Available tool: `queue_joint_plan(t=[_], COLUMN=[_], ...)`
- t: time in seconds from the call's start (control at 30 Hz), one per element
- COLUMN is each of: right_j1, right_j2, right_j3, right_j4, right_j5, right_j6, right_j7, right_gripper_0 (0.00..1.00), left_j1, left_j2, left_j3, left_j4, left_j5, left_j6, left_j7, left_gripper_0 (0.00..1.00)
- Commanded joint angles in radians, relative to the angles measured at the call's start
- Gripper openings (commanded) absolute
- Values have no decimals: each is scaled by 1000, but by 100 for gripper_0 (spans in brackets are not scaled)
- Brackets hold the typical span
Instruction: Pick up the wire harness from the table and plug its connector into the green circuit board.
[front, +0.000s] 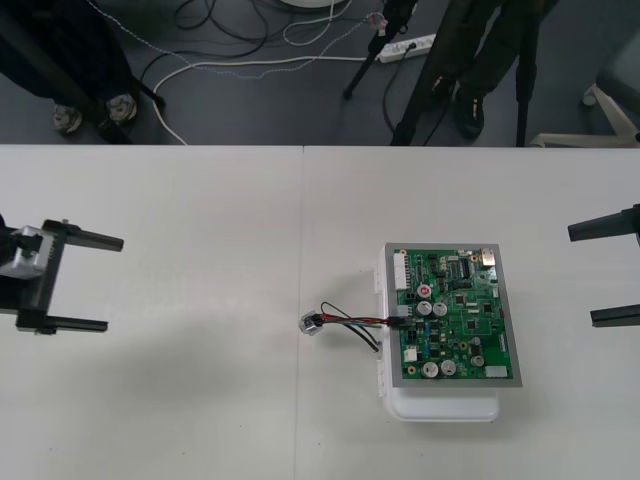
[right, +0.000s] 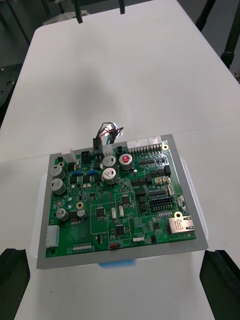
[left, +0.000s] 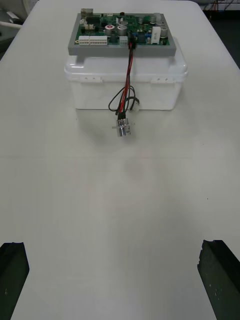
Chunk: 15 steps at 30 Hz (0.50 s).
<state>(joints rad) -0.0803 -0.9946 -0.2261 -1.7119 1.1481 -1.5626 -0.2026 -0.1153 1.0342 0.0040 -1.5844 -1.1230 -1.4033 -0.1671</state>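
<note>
Flat green circuit board (front: 455, 310), rectangular w/ grey rim, studded w/ silver cylindrical caps & black chips, sits on a boxy white plastic base (left: 100, 92) w/ rounded corners, right of centre on the smooth matte light table (front: 200, 400). Thin wire harness (front: 350, 322), red & black strands loosely looped: its small black plug (right: 96, 148) is seated in a connector at the board's edge facing the left arm. Wires drape down the base, and its round shiny metal socket (front: 311, 324) w/ flange lies on the table just beside the base. Left gripper (front: 112, 284) at the table's left side, black fingers (left: 12, 272) spread wide, holding nothing. Right gripper (front: 581, 276) at the right side, fingers likewise wide apart, empty.
</note>
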Motion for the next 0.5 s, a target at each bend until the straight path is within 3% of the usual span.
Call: queue_joint_plan(t=[0.03,0.5], right_j1=[14,40], right_j2=[-35,22], right_j3=[-41,-78], right_j4=[29,-60], right_j5=[-51,-76], right_j6=[-8,-8], right_j7=[15,35], right_gripper_0=[100,100], left_j1=[31,75], left_j2=[55,58], left_j3=[139,290], left_j4=[-28,-25], left_j5=[0,40], left_j6=[-168,-168], left_j7=[127,238], left_gripper_0=[100,100])
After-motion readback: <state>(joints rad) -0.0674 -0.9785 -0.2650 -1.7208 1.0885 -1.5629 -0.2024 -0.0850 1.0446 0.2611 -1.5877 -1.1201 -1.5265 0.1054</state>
